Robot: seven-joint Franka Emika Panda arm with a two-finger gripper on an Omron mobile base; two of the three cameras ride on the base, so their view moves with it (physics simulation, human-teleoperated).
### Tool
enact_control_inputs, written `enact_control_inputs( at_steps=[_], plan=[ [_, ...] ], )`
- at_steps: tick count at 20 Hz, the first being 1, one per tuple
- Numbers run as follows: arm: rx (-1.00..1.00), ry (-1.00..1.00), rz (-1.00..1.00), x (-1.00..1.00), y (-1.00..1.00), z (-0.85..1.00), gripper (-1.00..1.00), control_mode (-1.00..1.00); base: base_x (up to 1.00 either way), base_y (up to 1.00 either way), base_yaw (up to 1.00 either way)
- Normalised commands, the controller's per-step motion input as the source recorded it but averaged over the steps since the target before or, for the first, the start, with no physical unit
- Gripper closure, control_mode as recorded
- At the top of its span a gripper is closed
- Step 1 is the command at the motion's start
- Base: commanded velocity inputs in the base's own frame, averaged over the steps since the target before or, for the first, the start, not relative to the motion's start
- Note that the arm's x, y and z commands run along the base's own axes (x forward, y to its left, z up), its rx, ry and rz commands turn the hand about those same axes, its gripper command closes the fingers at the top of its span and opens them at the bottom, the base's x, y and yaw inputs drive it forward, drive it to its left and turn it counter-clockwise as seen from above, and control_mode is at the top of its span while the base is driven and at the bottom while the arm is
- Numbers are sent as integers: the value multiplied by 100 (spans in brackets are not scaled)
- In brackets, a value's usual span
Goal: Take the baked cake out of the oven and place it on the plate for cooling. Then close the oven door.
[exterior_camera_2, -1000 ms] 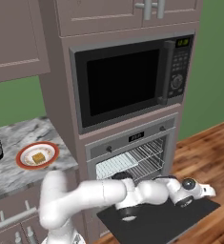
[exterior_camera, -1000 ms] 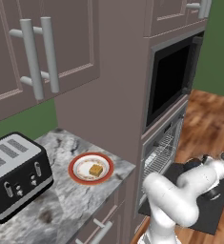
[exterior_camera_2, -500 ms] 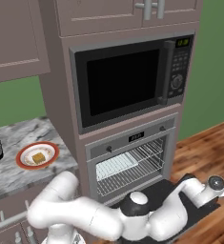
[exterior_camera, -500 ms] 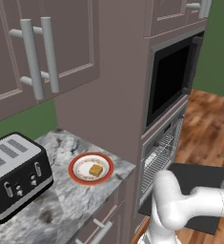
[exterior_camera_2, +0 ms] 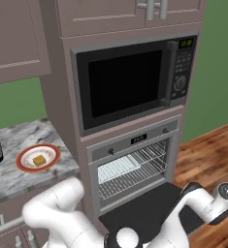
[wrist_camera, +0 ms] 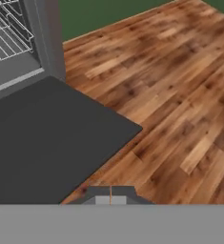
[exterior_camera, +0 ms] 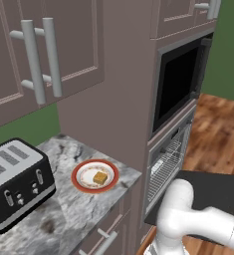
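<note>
We see the baked cake (exterior_camera: pixel 100 177) resting on the plate (exterior_camera: pixel 81 170) on the counter, left of the oven (exterior_camera_2: pixel 135 167). The oven door (wrist_camera: pixel 51 138) lies folded down flat. Our gripper (wrist_camera: pixel 110 194) hangs pinched closed, empty, just past the door's corner.

A toaster (exterior_camera: pixel 16 187) sits on the counter (exterior_camera: pixel 63 224), left of a plate (exterior_camera: pixel 95 176) holding the cake (exterior_camera: pixel 100 178). To the right, the microwave (exterior_camera_2: pixel 130 82) sits above the oven (exterior_camera_2: pixel 135 164), whose door (exterior_camera_2: pixel 144 210) lies flat over the wooden floor (wrist_camera: pixel 180 95).
</note>
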Motion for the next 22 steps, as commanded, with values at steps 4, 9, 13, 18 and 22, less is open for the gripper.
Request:
enact_control_inputs(
  at_steps=[4,9,13,18,22],
  plan=[
    [0,31,3,-91,7,-37,100,-100,0,0,0],
    [0,30,4,-57,-1,-30,100,-100,0,0,0],
    [0,10,20,-3,0,-25,100,-100,0,0,0],
    [3,1,36,0,-2,-46,100,-100,0,0,0],
    [10,7,43,-2,-24,-76,100,-100,0,0,0]
  ],
)
